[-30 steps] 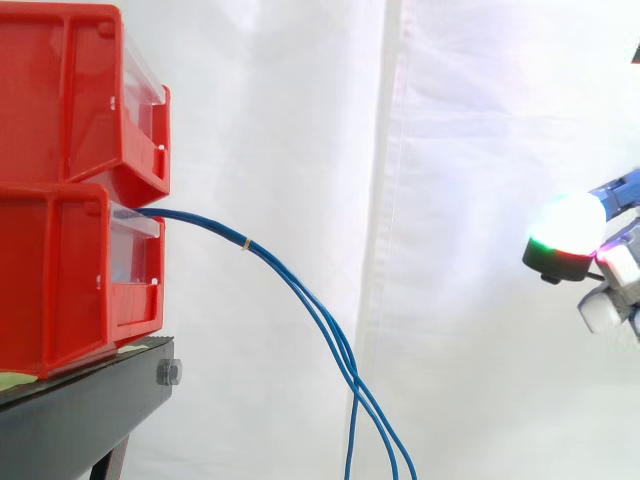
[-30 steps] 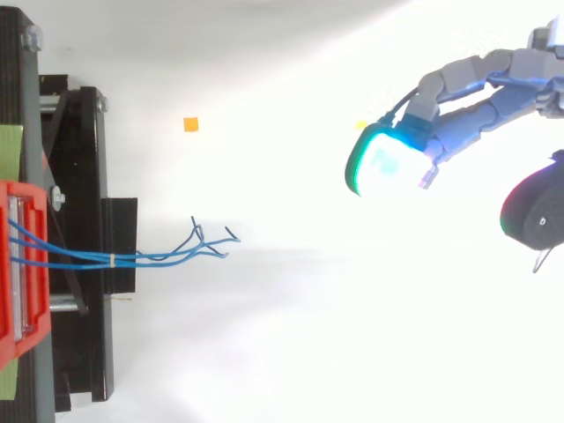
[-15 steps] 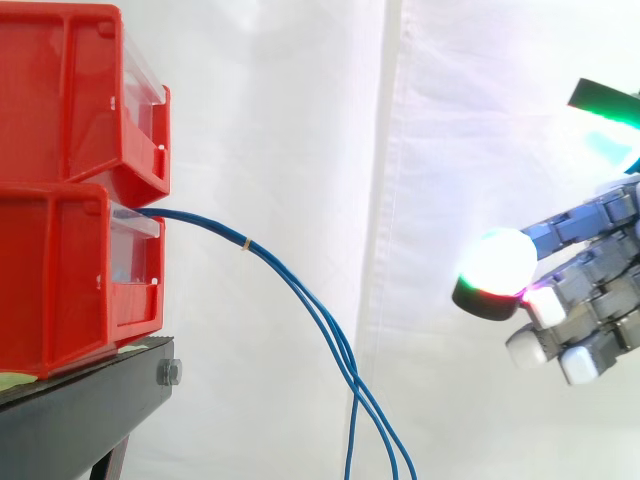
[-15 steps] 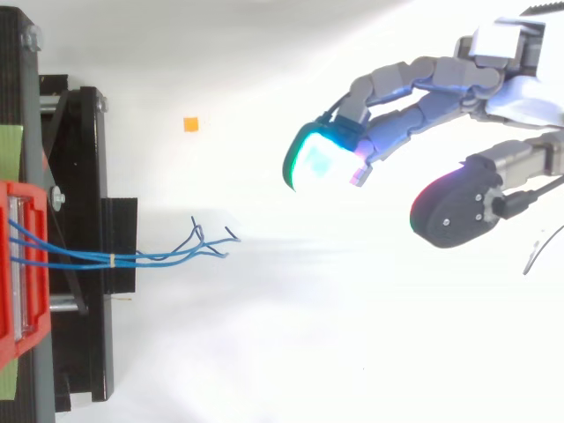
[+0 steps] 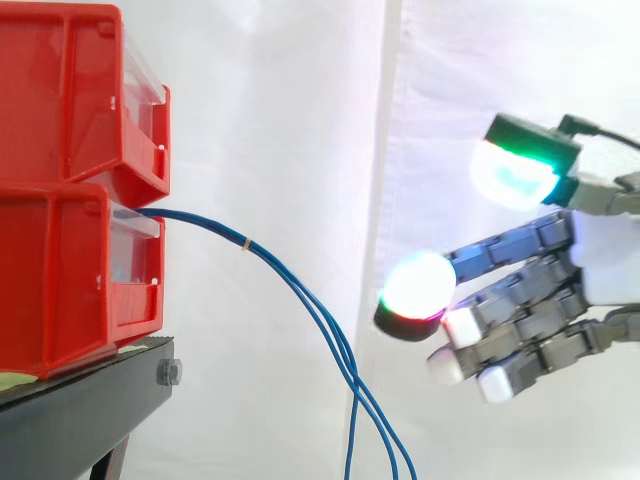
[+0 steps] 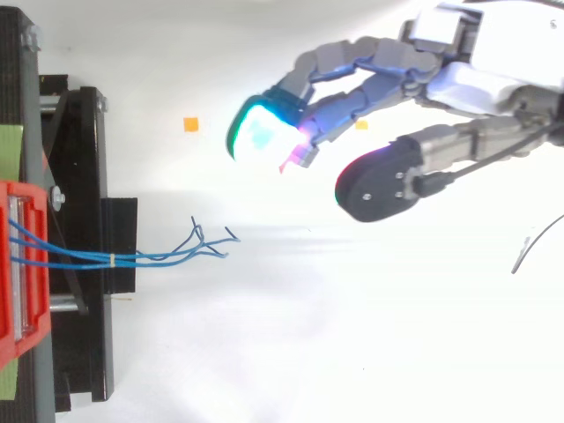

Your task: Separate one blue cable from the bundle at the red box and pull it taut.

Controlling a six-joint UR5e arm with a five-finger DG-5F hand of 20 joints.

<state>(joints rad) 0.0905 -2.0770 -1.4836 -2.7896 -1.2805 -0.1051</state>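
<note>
Several blue cables run rightward from red bin, drooping (banded together); robot hand spread, empty.

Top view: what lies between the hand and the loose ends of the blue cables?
Nothing: in the top view the white surface between the hand and the blue cables is bare. An orange marker lies off to the side.

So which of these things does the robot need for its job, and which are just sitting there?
For the job:
blue cables, tied in a bundle and hanging out of the lower red bin
hand, open and apart from the cables

Just sitting there:
upper red bin
black stand
small orange square
white curtain
</note>
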